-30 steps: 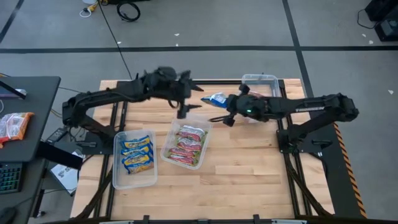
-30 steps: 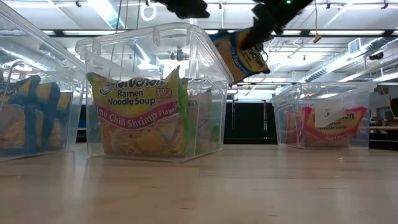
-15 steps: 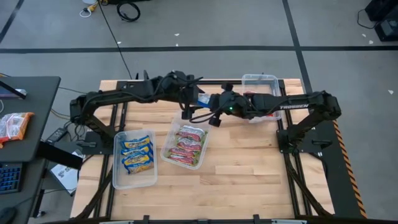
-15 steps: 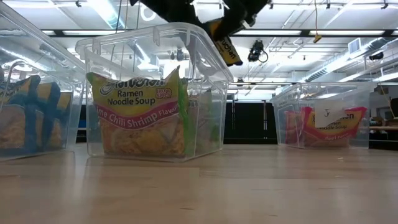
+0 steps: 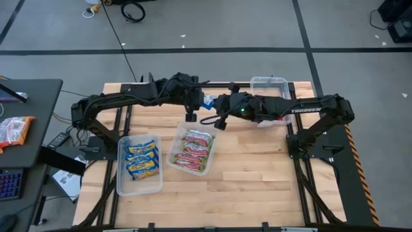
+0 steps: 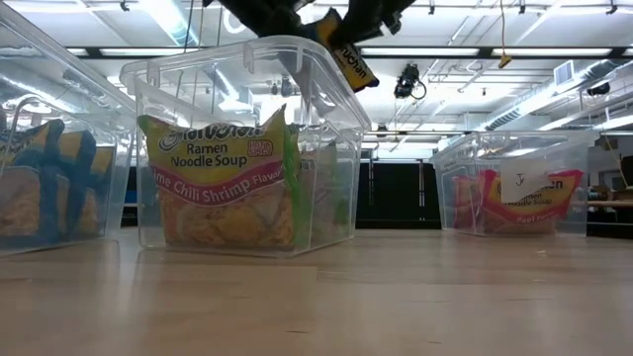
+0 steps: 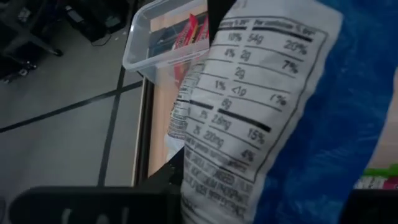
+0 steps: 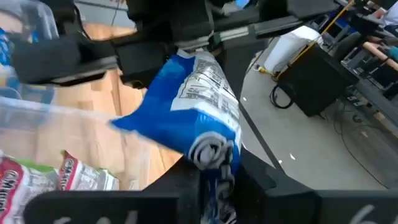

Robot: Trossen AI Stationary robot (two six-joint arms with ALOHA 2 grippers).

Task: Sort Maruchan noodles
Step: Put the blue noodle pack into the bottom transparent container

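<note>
Nearest the table's front edge, left of the middle tub [image 5: 192,148] of lime chili shrimp packets [image 6: 220,178], sits the tub of blue-and-yellow packets [image 5: 141,158]. Above and behind the middle tub, the right gripper [image 5: 214,113] is opening to let go of a blue Maruchan packet [image 5: 208,102], and the left gripper [image 5: 195,104] has closed on it there. Farthest right of the middle tub stands the tub of red packets [image 5: 271,98].

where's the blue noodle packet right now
In the high view the blue packet hangs in mid-air at the table's far middle, between the left gripper and right gripper, above the middle tub.
</note>
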